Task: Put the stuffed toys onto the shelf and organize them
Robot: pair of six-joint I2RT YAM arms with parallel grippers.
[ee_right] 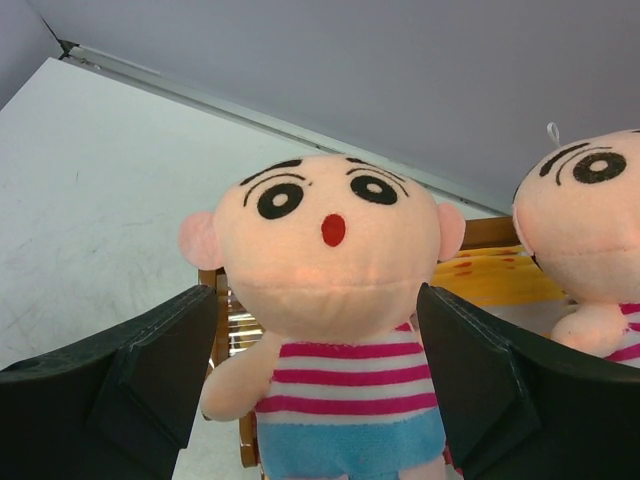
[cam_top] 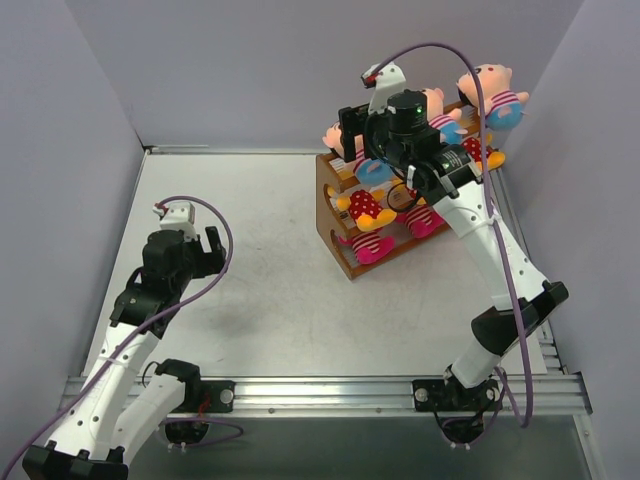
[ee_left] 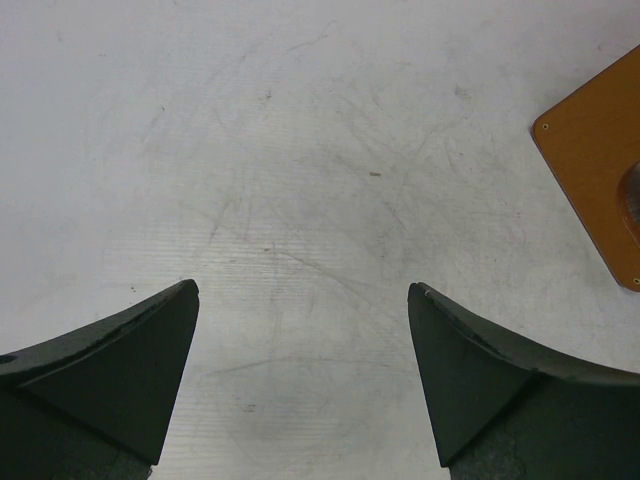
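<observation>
My right gripper [ee_right: 315, 295] stands open, fingers either side of a boy doll [ee_right: 330, 260] sitting upright on the shelf [cam_top: 327, 200], top tier. My left gripper [ee_left: 302, 290] hangs open over the table [ee_left: 300, 140], well apart from the shelf.

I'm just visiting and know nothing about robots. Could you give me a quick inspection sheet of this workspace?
Surface: pale table, scuffed, no toys lying on it.
Job's things: stuffed toys sit on the wooden shelf; a boy doll stands at its top.
Clutter: nothing seen.
Pincers: left pincer open over bare table; right pincer open, one finger on either side of the boy doll.
Cables: a purple cable loops along each arm.
Surroundings: grey walls on three sides.
</observation>
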